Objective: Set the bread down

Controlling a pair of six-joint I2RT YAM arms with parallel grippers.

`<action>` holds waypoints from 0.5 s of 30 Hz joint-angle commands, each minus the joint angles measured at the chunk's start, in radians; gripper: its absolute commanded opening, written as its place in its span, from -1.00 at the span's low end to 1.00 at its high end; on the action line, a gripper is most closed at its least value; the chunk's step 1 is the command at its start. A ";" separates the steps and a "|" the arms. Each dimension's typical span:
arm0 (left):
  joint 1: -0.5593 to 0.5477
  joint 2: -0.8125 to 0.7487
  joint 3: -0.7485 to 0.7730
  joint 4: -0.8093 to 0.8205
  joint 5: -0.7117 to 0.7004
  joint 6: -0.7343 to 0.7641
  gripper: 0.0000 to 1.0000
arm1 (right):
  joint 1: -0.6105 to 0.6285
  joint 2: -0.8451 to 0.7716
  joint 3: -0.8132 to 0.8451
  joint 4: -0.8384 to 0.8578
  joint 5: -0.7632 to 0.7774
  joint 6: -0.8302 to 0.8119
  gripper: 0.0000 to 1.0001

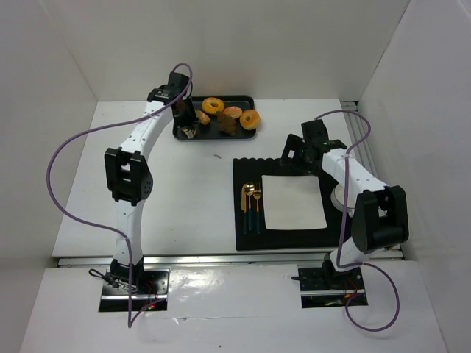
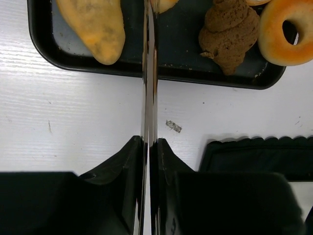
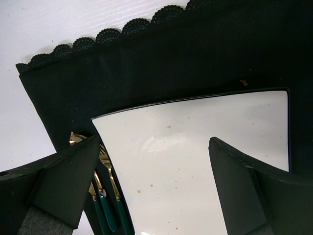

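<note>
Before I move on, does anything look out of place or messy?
Minor only. A small grey scrap lies on the white table between the pastry tray and the black placemat. Brown specks dot the square white plate, and one crumb sits on the placemat beside it.

I sit in a plain white booth: a back wall (image 1: 243,44) across the top of the overhead view, a left wall (image 1: 37,147) slanting down one side and a right wall (image 1: 430,110) down the other. Between them lies my white table (image 1: 191,191), its painted grain plain in the left wrist view. A metal strip (image 1: 221,259) lines its near edge, and the glossy white ledge (image 1: 235,309) at the bottom of the frame throws back soft light.
</note>
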 commanded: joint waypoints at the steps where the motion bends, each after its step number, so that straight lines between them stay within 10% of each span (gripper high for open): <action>1: -0.002 -0.059 0.051 0.031 0.025 0.004 -0.53 | 0.001 -0.008 0.035 0.029 0.013 0.005 0.98; 10: -0.057 -0.408 -0.192 0.045 0.055 0.093 -0.85 | 0.001 -0.118 0.015 0.064 -0.016 0.014 0.98; 15: -0.149 -0.508 -0.368 0.045 0.354 0.182 -0.85 | 0.001 -0.213 0.057 0.002 0.134 0.024 0.98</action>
